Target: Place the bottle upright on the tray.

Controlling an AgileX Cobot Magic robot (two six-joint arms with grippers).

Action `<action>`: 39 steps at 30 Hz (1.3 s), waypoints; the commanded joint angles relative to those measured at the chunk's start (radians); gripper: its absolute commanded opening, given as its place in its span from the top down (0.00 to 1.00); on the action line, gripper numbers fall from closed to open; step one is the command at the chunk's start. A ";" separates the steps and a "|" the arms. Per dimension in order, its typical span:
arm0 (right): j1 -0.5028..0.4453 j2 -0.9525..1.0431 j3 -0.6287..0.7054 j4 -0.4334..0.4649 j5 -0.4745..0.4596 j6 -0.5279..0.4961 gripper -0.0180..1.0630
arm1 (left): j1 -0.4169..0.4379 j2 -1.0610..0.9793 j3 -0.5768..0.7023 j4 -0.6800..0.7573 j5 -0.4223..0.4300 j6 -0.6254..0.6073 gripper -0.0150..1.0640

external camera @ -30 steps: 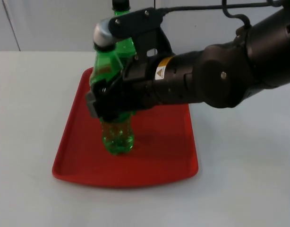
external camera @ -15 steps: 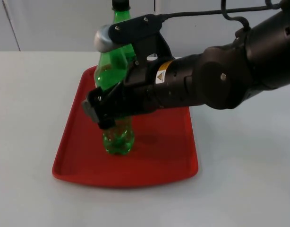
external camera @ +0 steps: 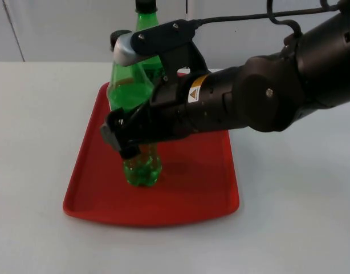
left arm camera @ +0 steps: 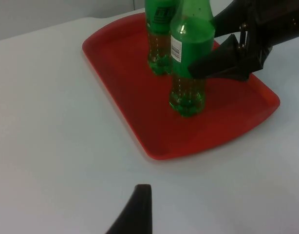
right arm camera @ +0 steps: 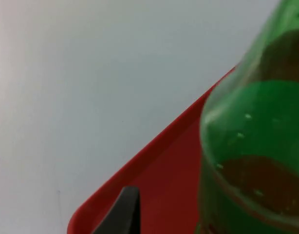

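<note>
A green plastic bottle stands upright on the red tray, near the tray's front. My right gripper reaches in from the right at the bottle's mid-height, open, with the bottle between its spread jaws. In the left wrist view the bottle stands straight on the tray and the right gripper sits beside it. In the right wrist view there is a gap between a fingertip and the bottle. My left gripper waits high over the bare table, short of the tray.
A second green bottle stands upright at the back of the tray, close behind the first, also seen as the second bottle. White table surrounds the tray on all sides. The right arm's bulk hangs over the tray's right half.
The bottle has gone from tilted in the right gripper's grasp to upright on the tray. The jaws have loosened from it, and the gripper has dropped slightly.
</note>
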 commanded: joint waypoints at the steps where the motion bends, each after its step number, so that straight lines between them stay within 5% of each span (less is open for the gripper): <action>1: 0.006 0.000 0.002 -0.005 -0.001 0.003 0.09 | -0.005 -0.004 0.005 -0.001 -0.002 0.004 0.13; 39: 0.006 0.000 0.002 -0.005 0.063 0.001 0.09 | -0.005 -0.004 0.005 -0.001 -0.002 0.004 0.13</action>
